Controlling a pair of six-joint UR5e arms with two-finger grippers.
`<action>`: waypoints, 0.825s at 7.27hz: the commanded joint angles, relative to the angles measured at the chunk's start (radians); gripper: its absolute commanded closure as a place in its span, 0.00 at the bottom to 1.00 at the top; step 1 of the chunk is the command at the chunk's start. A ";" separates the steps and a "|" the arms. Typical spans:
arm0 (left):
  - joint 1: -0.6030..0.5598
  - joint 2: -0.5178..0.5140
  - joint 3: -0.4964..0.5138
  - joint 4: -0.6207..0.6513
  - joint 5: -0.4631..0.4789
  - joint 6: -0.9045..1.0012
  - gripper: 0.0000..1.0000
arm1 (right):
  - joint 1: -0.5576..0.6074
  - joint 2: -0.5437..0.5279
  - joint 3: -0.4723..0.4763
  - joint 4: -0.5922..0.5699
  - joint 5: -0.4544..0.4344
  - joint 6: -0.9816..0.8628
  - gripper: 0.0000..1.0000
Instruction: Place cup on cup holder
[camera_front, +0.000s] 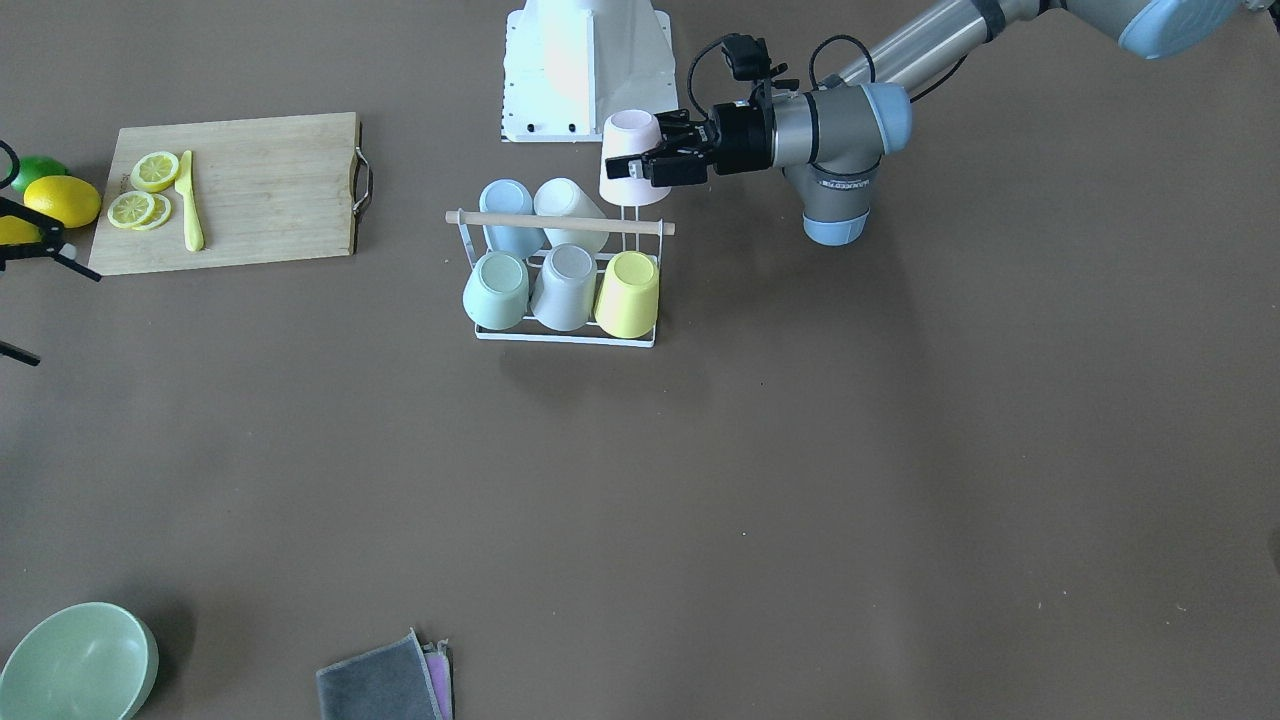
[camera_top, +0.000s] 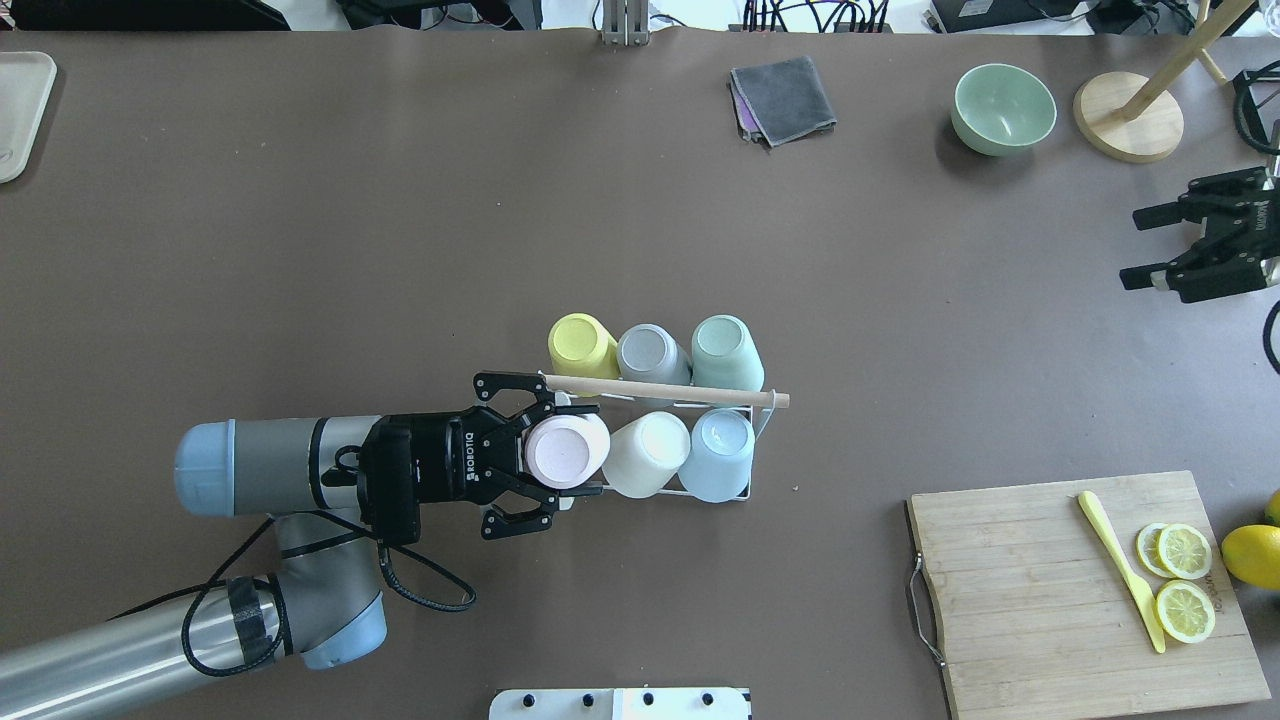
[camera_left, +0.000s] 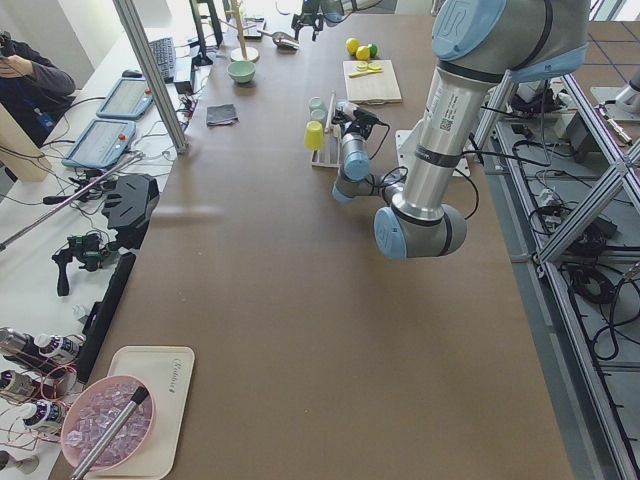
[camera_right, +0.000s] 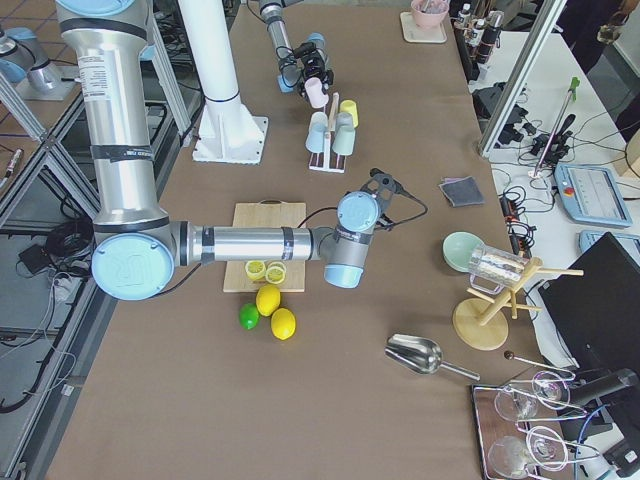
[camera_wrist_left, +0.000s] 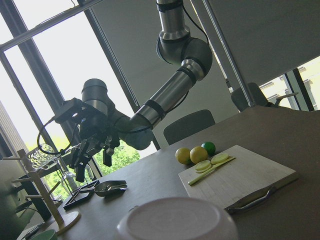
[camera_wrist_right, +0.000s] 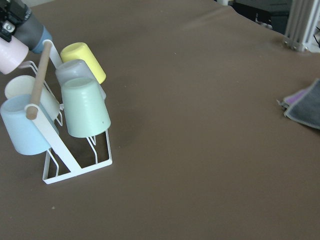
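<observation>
My left gripper (camera_top: 550, 453) is shut on an upturned pink cup (camera_top: 566, 450), one finger on each side of it near the rim. It holds the cup upright over the free corner prongs of the cup holder (camera_top: 740, 397), a white wire rack with a wooden dowel (camera_front: 470, 217) across its top. The pink cup (camera_front: 632, 150) sits higher than the cups on the rack. Those are yellow (camera_top: 583, 345), grey (camera_top: 650, 352), green (camera_top: 725, 352), cream (camera_top: 645, 455) and blue (camera_top: 718, 455), and all of them lean. My right gripper (camera_top: 1132, 246) hangs open and empty at the far right.
A cutting board (camera_top: 1020, 600) with lemon slices (camera_top: 1183, 550) and a yellow knife (camera_top: 1120, 565) lies near right, with whole lemons (camera_top: 1250, 555) beside it. A green bowl (camera_top: 1003, 108), a grey cloth (camera_top: 783, 98) and a wooden stand (camera_top: 1128, 115) sit at the far edge.
</observation>
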 joint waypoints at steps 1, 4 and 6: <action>0.004 -0.004 0.020 -0.001 0.003 0.000 0.50 | 0.123 -0.052 -0.004 -0.256 -0.008 -0.009 0.00; 0.006 -0.006 0.037 0.001 0.005 -0.002 0.50 | 0.209 -0.128 -0.002 -0.528 -0.148 -0.016 0.00; 0.004 -0.009 0.047 0.002 0.006 -0.008 0.50 | 0.287 -0.167 0.001 -0.687 -0.164 -0.018 0.00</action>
